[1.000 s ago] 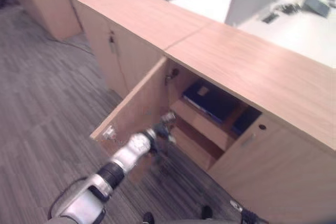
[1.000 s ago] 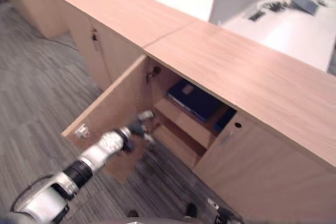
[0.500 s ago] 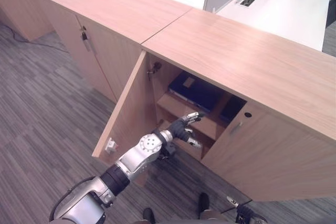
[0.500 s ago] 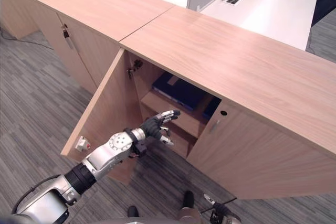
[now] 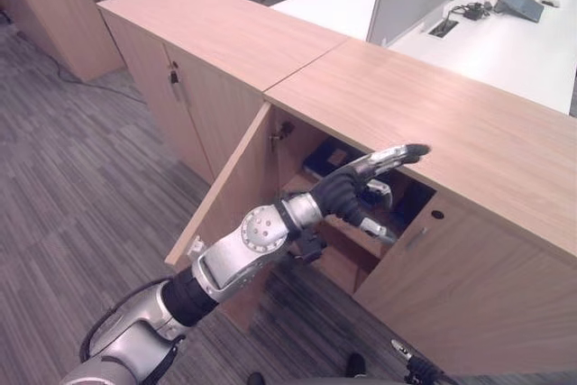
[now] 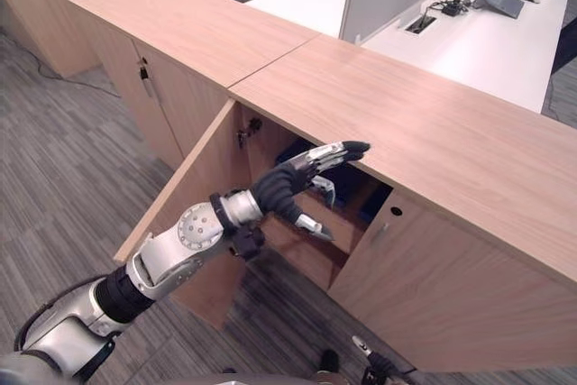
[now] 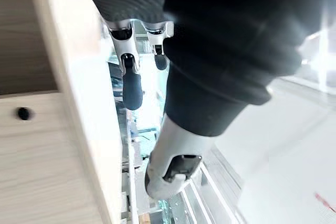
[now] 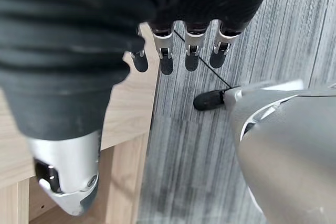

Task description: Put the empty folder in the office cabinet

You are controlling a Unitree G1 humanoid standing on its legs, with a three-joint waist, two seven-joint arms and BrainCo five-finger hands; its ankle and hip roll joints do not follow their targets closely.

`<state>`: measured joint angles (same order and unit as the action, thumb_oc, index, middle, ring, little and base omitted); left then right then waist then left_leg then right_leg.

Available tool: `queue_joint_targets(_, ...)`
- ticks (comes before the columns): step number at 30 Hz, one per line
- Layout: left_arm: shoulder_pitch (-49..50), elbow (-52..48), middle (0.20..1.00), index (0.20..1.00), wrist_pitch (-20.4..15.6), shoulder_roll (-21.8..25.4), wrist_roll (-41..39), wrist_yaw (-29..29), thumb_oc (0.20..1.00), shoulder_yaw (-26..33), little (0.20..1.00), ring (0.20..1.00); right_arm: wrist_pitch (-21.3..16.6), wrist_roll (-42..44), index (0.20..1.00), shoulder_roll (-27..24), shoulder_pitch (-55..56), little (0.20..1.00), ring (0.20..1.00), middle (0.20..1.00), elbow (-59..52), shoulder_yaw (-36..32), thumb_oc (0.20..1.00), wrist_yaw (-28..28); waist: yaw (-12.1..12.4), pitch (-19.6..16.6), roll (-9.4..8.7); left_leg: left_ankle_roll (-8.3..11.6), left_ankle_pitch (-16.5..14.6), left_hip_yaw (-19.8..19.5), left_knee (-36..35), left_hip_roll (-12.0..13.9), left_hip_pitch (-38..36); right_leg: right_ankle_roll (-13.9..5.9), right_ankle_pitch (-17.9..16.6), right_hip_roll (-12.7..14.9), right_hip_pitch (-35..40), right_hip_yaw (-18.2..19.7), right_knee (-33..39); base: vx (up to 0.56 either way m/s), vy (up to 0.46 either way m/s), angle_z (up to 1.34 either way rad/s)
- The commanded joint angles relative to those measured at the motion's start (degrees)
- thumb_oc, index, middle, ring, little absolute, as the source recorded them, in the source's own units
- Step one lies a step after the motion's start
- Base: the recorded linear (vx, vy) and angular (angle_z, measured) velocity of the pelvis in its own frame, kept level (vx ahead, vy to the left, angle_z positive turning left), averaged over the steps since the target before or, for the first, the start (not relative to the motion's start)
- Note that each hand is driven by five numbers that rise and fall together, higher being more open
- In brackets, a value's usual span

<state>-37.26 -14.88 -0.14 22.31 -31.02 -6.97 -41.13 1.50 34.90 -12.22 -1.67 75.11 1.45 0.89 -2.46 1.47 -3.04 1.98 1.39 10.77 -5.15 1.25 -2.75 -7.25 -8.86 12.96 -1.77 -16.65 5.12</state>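
Folder (image 5: 326,159), dark blue, lies flat on the cabinet's (image 5: 469,132) upper shelf, just inside the opening and partly hidden behind the left hand (image 5: 347,191). On that evidence the main step looks done: it sits in the compartment and neither hand grips it. What appears left is pulling the arm clear and swinging the door (image 5: 236,214) shut, since it stands wide open at the left edge of the opening, its lower corner out over the carpet.

The left hand is in front of the opening, raised above the front edge of the top, with fingers stretched out straight and thumb held apart, holding nothing. The right hand (image 8: 173,51) shows in its own wrist view hanging over the carpet beside a wooden panel, fingers relaxed and spread, empty.

A pale label on the folder's cover is too small to read, and no other writing can be made out.
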Motion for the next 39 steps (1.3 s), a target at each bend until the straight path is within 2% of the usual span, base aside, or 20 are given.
queue_joint_targets(1, -13.0, -2.4, 1.0, 1.0, -5.7, -3.8, -0.8, 2.2, 1.0, 1.0, 1.0, 1.0, -1.0, 1.8, 1.0, -0.8, -2.1, 1.0, 1.0, 1.0, 1.8, 0.6, 1.0, 0.6, 1.1, 0.6, 2.07, 0.19, -3.8, -5.6, 0.1, 1.1, 2.6, -5.58, 6.8, 2.1, 5.8, -4.2, -0.1, 0.0, 0.0, 0.0)
queue_joint_targets(3, -20.3, -1.4, 1.0, 1.0, -8.1, -1.2, 0.0, 5.0, 1.0, 3.3, 1.0, 1.0, -0.8, 2.2, 1.0, -1.4, -2.1, 1.0, 1.0, 1.0, 1.4, 0.8, 1.0, 1.4, 1.3, -0.2, 2.39, 0.4, -3.6, -5.6, 0.1, 1.2, 2.5, -5.7, 6.8, 2.1, 6.0, -4.2, -0.1, 0.0, 0.0, 0.0)
queue_joint_targets(5, -23.2, -0.2, 1.0, 1.0, -8.9, 0.4, 0.1, 5.9, 1.0, 3.8, 1.0, 1.0, -0.7, 2.3, 1.0, -1.6, -2.3, 1.0, 1.0, 1.0, 1.4, 0.9, 1.0, 1.6, 1.3, -0.3, 2.52, 0.45, -3.6, -5.6, 0.1, 1.2, 2.4, -5.72, 6.8, 2.1, 6.2, -4.2, -0.1, 0.0, 0.0, 0.0)
queue_joint_targets(8, -31.9, 6.5, 1.0, 1.0, -10.5, 9.0, 1.1, 9.0, 1.0, 5.1, 1.0, 1.0, 0.0, 2.3, 1.0, -2.7, -2.6, 1.0, 1.0, 1.0, 1.6, 0.8, 1.0, 3.0, 2.0, -1.2, 2.94, 0.69, -3.5, -5.4, 0.1, 1.3, 2.0, -5.87, 6.9, 2.1, 6.6, -4.4, -0.1, 0.0, 0.0, 0.0)
queue_joint_targets(12, -49.9, 28.3, 1.0, 1.0, -11.4, 23.5, 1.4, 14.9, 1.0, 1.2, 1.0, 1.0, 1.0, 1.2, 1.0, -4.5, -2.9, 1.0, 1.0, 1.0, 3.6, 1.5, 1.0, 4.4, 2.9, -2.4, 3.84, 1.01, -3.1, -5.8, 0.1, 1.3, 1.9, -5.97, 6.8, 2.0, 6.9, -4.9, -0.1, 0.0, 0.0, 0.0)
queue_joint_targets(15, -58.9, 40.5, 1.0, 1.0, -10.5, 34.4, 3.2, 17.0, 1.0, -1.9, 1.0, 1.0, 1.9, 0.5, 1.0, -5.0, -2.1, 1.0, 1.0, 1.0, 4.5, 1.9, 1.0, 5.7, 3.3, -2.9, 4.3, 1.25, -2.7, -6.1, 0.1, 1.2, 2.1, -6.07, 6.8, 2.0, 6.8, -5.2, -0.1, 0.0, 0.005, 0.05)
queue_joint_targets(16, -59.0, 40.6, 1.0, 1.0, -10.5, 34.4, 3.2, 17.0, 1.0, -2.0, 1.0, 1.0, 1.9, 0.5, 1.0, -4.9, -2.1, 1.0, 1.0, 1.0, 4.5, 1.9, 1.0, 5.7, 3.3, -3.0, 4.24, 1.24, -2.7, -6.1, 0.1, 1.2, 2.2, -6.07, 6.8, 2.0, 6.8, -5.2, -0.1, 0.01, 0.006, 0.12)
queue_joint_targets(19, -63.8, 50.4, 1.0, 1.0, -8.6, 42.8, 4.6, 15.5, 1.0, -6.4, 1.0, 1.0, 2.6, 0.8, 1.0, -4.9, -0.9, 1.0, 1.0, 1.0, 4.6, 1.7, 1.0, 6.6, 3.8, -3.3, 4.55, 1.32, -2.6, -6.5, 0.1, 1.1, 2.5, -6.08, 6.8, 1.9, 6.6, -5.6, -0.1, 0.0, 0.018, 0.11)
queue_joint_targets(20, -64.3, 54.2, 1.0, 1.0, -7.7, 46.8, 5.5, 15.1, 1.0, -7.5, 1.0, 1.0, 2.8, 0.9, 1.0, -4.8, -0.6, 1.0, 1.0, 1.0, 4.5, 1.6, 1.0, 6.9, 4.3, -3.5, 4.63, 1.33, -2.6, -6.6, 0.1, 1.0, 2.7, -6.12, 6.8, 2.0, 6.7, -5.9, -0.1, 0.01, 0.028, 0.09)
queue_joint_targets(23, -62.6, 59.6, 1.0, 1.0, -6.1, 53.2, 9.2, 14.9, 1.0, -7.0, 1.0, 1.0, 2.7, 0.3, 1.0, -4.6, -0.5, 1.0, 1.0, 1.0, 3.2, 1.8, 1.0, 7.1, 4.7, -3.8, 4.52, 1.25, -2.8, -7.1, 0.1, 0.7, 2.8, -6.15, 6.8, 2.2, 6.8, -6.3, -0.1, 0.02, 0.031, 0.07)
queue_joint_targets(25, -60.0, 65.3, 1.0, 1.0, -4.9, 55.1, 12.0, 14.7, 1.0, -5.6, 1.0, 1.0, 2.5, -0.3, 1.0, -4.7, -0.4, 1.0, 1.0, 1.0, 2.3, 2.1, 1.0, 7.3, 4.9, -3.9, 4.49, 1.2, -2.9, -7.2, 0.1, 0.5, 2.9, -6.21, 6.8, 2.5, 6.9, -6.4, -0.1, 0.01, 0.037, 0.06)
queue_joint_targets(27, -59.4, 74.9, 1.0, 1.0, -3.6, 55.8, 16.0, 14.0, 1.0, -7.5, 1.0, 1.0, 2.1, -0.7, 1.0, -5.2, -0.4, 1.0, 1.0, 1.0, 1.3, 2.3, 1.0, 7.4, 4.6, -3.9, 4.54, 1.07, -2.9, -7.1, 0.1, 0.3, 2.9, -6.29, 6.6, 2.7, 6.8, -6.4, -0.1, 0.0, 0.039, 0.08)
queue_joint_targets(29, -58.6, 78.2, 1.0, 1.0, -3.2, 55.8, 17.6, 13.7, 1.0, -7.9, 1.0, 1.0, 2.0, -0.9, 1.0, -5.4, -0.6, 1.0, 1.0, 1.0, 0.8, 2.7, 1.0, 7.2, 4.5, -3.9, 4.46, 0.98, -2.9, -7.1, 0.1, 0.2, 3.0, -6.35, 6.4, 2.8, 6.7, -6.4, -0.1, 0.0, 0.018, 0.0)
queue_joint_targets(30, -55.8, 83.8, 1.0, 1.0, -2.7, 55.6, 19.1, 12.3, 1.0, -6.6, 1.0, 1.0, 1.5, -1.0, 1.0, -5.5, -0.8, 1.0, 1.0, 1.0, -0.4, 3.1, 1.0, 7.2, 4.5, -3.7, 4.1, 0.87, -3.0, -7.1, 0.1, 0.0, 3.0, -6.41, 6.2, 3.0, 6.8, -6.6, -0.1, 0.0, 0.025, 0.03)
queue_joint_targets(36, -42.1, 84.8, 1.0, 1.0, -3.1, 54.0, 15.7, 7.9, 1.0, 3.8, 1.0, 1.0, 0.3, -2.6, 1.0, -6.2, -0.9, 1.0, 1.0, 1.0, -2.4, 4.3, 1.0, 7.1, 4.7, -3.5, 3.16, 0.46, -3.1, -7.3, 0.1, -0.5, 3.3, -6.72, 5.3, 3.6, 6.7, -6.8, -0.1, 0.0, 0.029, 0.02)
queue_joint_targets(39, -39.9, 85.6, 1.0, 1.0, -2.8, 52.0, 17.7, 7.7, 1.0, 4.3, 1.0, 1.0, 0.1, -3.7, 1.0, -6.6, -0.8, 1.0, 1.0, 1.0, -2.8, 4.9, 1.0, 7.3, 4.6, -3.2, 2.9, 0.19, -3.2, -7.0, 0.1, -0.6, 3.4, -6.9, 4.7, 3.8, 6.1, -6.2, -0.1, -0.01, 0.042, 0.0)
